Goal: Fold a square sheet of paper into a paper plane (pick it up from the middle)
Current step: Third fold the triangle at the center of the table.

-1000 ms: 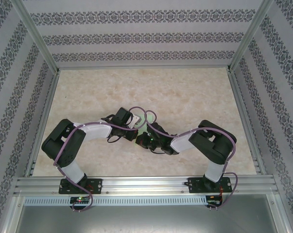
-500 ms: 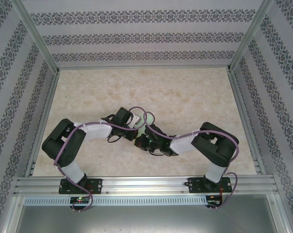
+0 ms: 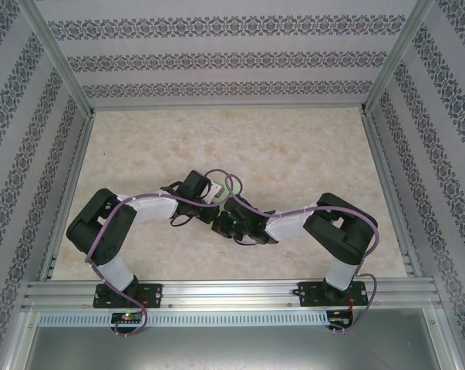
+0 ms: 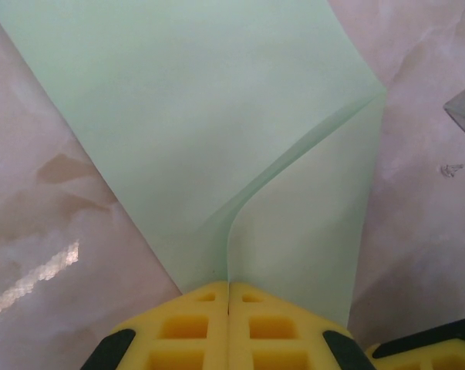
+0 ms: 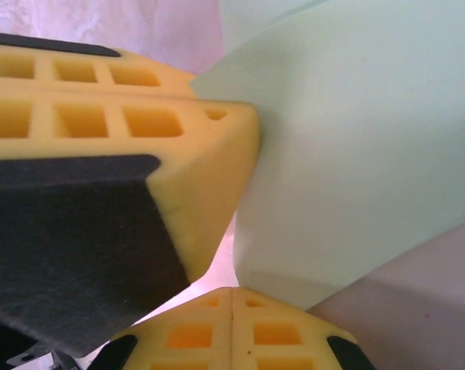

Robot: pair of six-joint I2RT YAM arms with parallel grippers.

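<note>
**Left wrist view, bottom edge.** The left gripper (image 4: 229, 291) had its yellow fingers pressed together, holding the tip of a folded-over flap of the sheet of paper (image 4: 193, 116). From there the flap's curved free edge ran up to the sheet's corner at the right edge of the frame. Beyond it the rest of the sheet spread across the top of the frame over the marbled table (image 4: 39, 231). I could not tell how much of it lay flat.

**Right wrist view, bottom centre.** The right gripper (image 5: 232, 297) had its fingers closed flat on each other. The sheet's lower edge ran just beside the tips, and I could not tell whether any paper was caught between them. The left gripper's finger (image 5: 201, 154) stood large at the left, touching the sheet's edge.

**Top view.** Both grippers met near the centre of the frame, with the arms reaching in from either side.

**Handling, as a judgement.**
- The sheet looked very light, thin and limp. It bowed where lifted and would likely crease readily.
- It would probably crumple or tear under a hard pull, and slide on the glossy table.
- The best hold seemed to be a light hold on the tip of the folded-over flap.
- Two holds at once should not pull against each other.
</note>
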